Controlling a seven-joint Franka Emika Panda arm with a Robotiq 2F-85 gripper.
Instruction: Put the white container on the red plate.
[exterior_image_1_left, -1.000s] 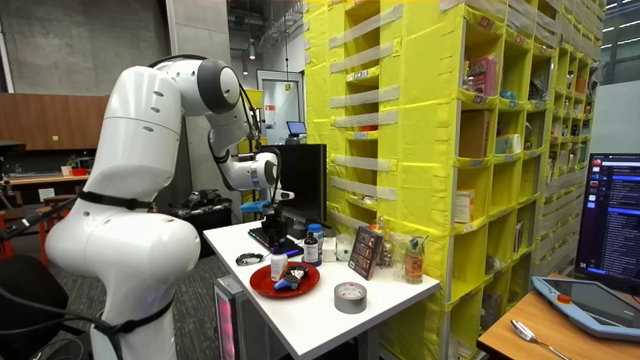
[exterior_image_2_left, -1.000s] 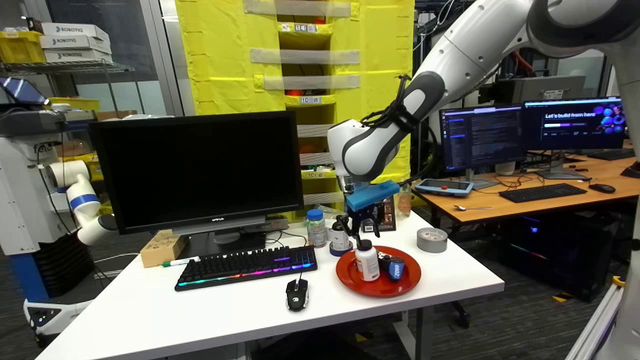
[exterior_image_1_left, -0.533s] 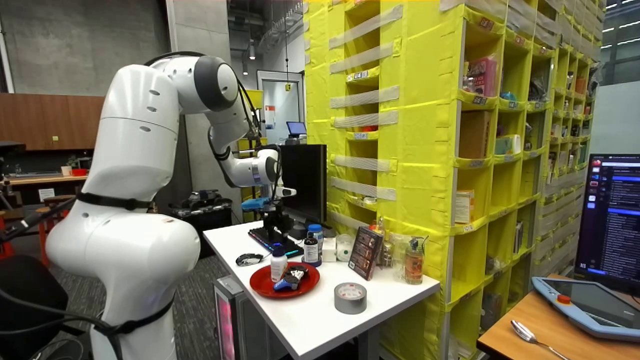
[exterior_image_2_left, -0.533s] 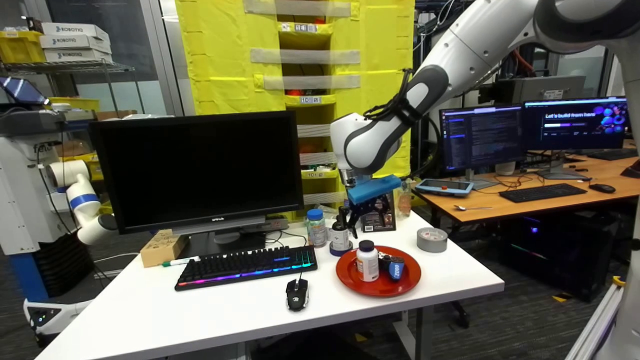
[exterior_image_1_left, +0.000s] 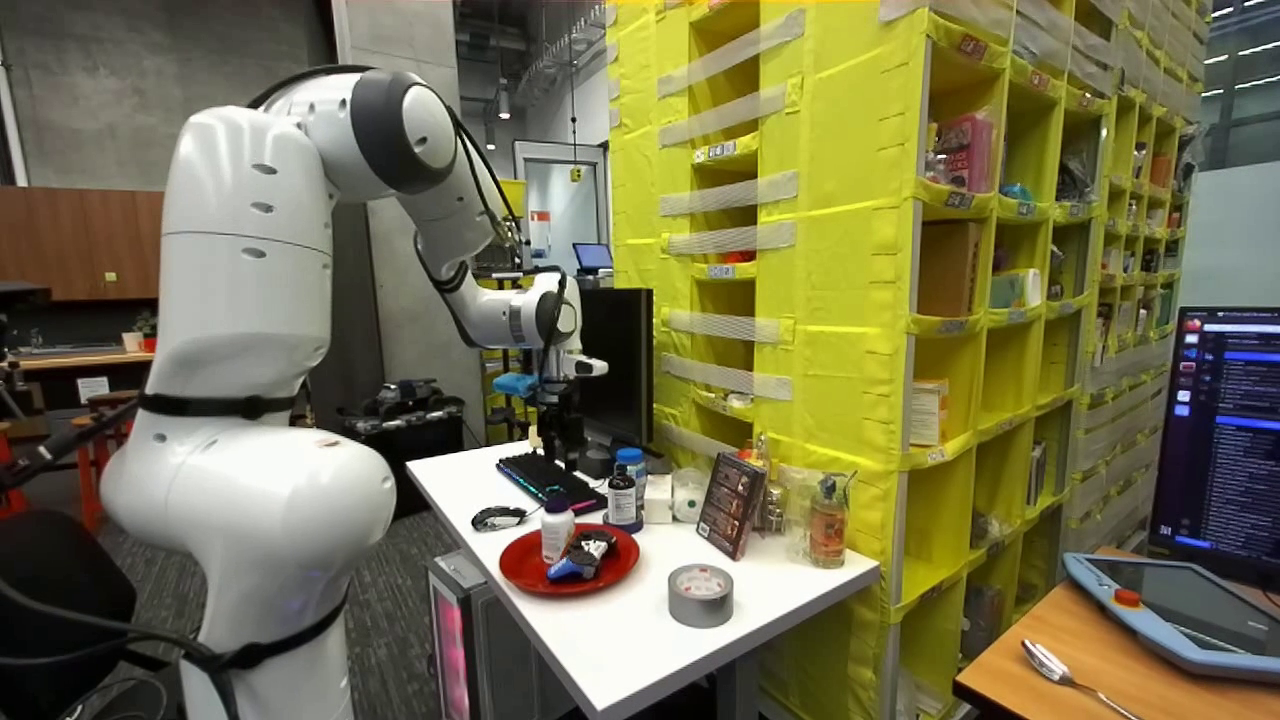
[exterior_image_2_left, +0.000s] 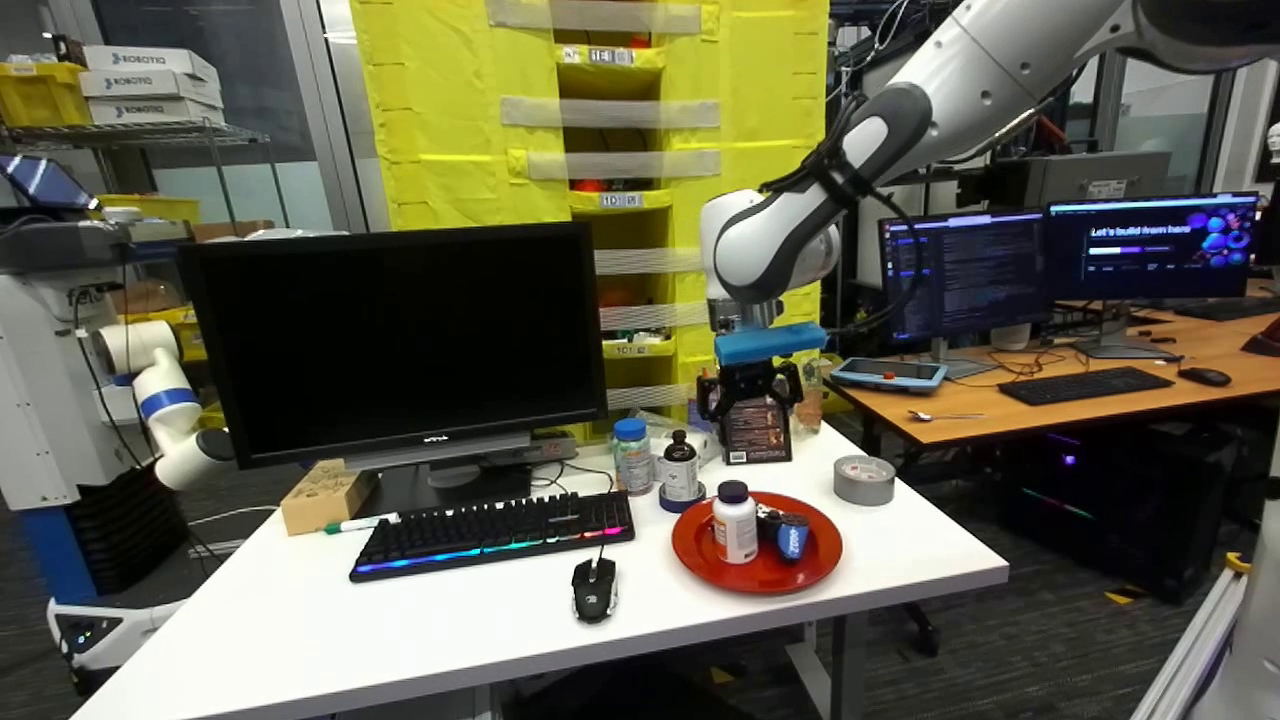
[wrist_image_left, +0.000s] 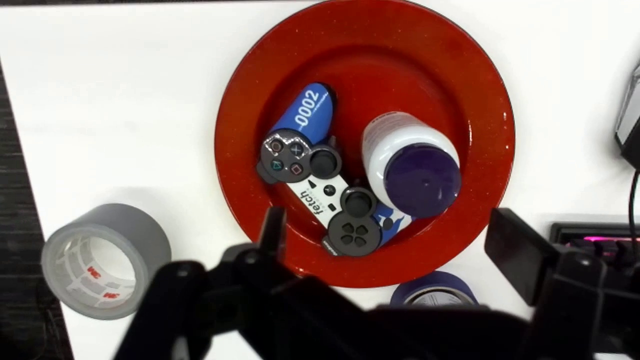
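Note:
The white container, a bottle with a dark purple cap, stands on the red plate, beside a blue, white and grey game controller. Both exterior views also show the container upright within the rim of the plate. My gripper is open, with its fingers wide apart and holding nothing. In an exterior view the gripper hangs above and behind the plate, well apart from the container.
Grey duct tape lies beside the plate. Behind it stand a dark bottle in a blue tape roll, a blue-capped jar and a dark case. A keyboard, mouse and monitor share the table.
My gripper has risen away from the container's cap and its fingers have spread wide. The container and plate have kept their places.

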